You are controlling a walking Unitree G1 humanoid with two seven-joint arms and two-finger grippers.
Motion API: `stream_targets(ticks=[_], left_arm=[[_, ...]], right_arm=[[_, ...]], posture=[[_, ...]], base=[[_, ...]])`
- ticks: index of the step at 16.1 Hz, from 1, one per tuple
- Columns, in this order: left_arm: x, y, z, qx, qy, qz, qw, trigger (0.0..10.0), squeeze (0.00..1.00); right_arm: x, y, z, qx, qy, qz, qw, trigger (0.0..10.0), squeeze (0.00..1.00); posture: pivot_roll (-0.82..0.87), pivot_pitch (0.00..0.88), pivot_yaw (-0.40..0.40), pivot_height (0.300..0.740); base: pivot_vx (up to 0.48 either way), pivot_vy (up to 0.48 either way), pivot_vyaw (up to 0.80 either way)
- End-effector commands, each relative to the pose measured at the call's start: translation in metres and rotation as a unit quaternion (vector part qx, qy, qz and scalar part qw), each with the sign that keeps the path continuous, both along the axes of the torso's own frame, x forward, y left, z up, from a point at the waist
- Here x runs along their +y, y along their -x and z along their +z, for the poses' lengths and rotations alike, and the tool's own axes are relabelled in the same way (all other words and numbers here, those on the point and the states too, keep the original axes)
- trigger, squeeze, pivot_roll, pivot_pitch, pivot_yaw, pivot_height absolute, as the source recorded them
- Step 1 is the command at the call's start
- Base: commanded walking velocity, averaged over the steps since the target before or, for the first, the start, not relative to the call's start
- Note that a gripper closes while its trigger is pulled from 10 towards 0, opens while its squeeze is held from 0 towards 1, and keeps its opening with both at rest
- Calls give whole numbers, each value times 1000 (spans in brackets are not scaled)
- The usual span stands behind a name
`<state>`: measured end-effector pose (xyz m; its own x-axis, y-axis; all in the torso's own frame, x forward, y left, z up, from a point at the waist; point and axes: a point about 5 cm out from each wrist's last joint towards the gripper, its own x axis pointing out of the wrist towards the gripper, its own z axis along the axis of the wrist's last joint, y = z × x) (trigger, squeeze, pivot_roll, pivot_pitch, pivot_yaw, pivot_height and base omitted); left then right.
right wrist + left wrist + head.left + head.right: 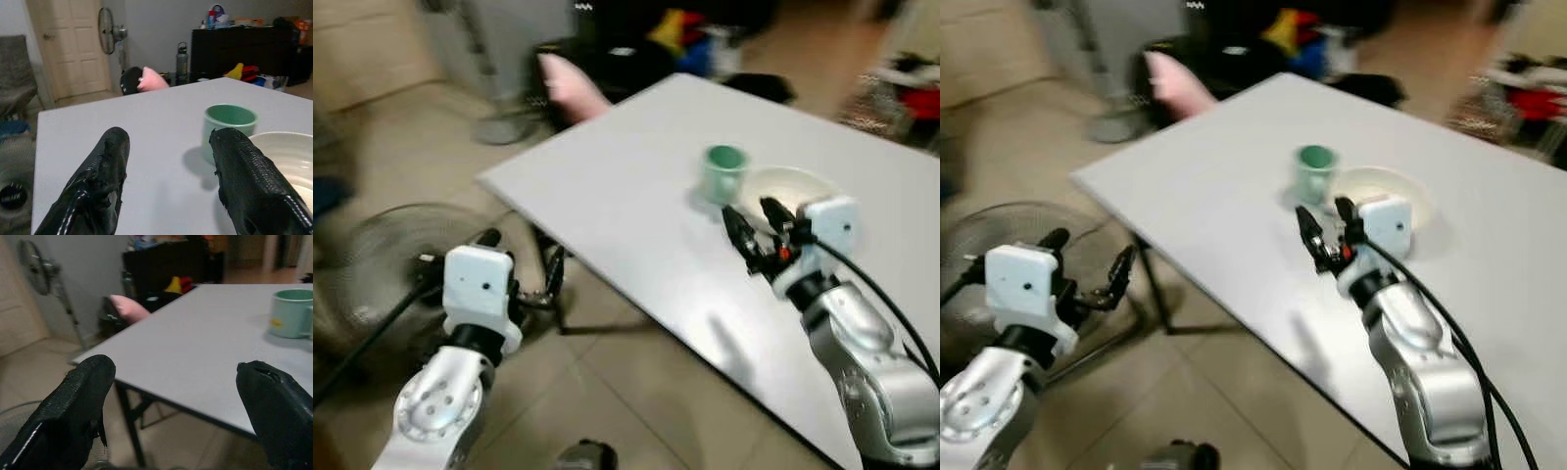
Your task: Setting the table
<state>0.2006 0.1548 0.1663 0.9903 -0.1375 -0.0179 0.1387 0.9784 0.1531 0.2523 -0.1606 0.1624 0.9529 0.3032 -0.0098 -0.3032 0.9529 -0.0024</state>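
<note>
With our right gripper [754,230] hovering, fingers parted, just short of the green mug [723,172] beside the white bowl [795,186], we seem mid-approach, needing to advance and close; our left gripper [1087,269] waits spread off-table.

One white table [636,215] carries one green mug [722,172] and one white bowl [795,188], the two just beside each other. Two grippers are up: the left gripper [521,266] off the table's edge over the floor, the right gripper [756,233] above the tabletop near the bowl, each with its two black fingers spread apart. Around the room there are two fans, one fan [391,264] lying low by the left arm and one standing fan [108,24] by the door, plus one pink cushion [570,86], one dark bottle [181,58] and one black cabinet [239,46].
</note>
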Motion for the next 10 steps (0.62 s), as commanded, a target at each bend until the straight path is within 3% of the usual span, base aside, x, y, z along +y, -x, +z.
stream_targets(ticks=[1, 6, 10], left_arm=[[3, -2, -1, -7, -21, 12, 1000, 10000, 0], [4, 2, -1, -13, -35, 20, 999, 10000, 0], [4, 6, -4, -7, -21, 41, 999, 10000, 0]], right_arm=[[7, 5, -6, 11, -5, 7, 1000, 10000, 0], [11, 11, -14, 38, -36, -1, 999, 10000, 0], [20, 10, -18, 51, -49, 26, 997, 10000, 0]], posture=[[-68, 0, 73, 740], [-60, 0, 71, 740], [-47, 0, 58, 740]], base=[[0, 0, 800], [0, 0, 800], [0, 0, 800]])
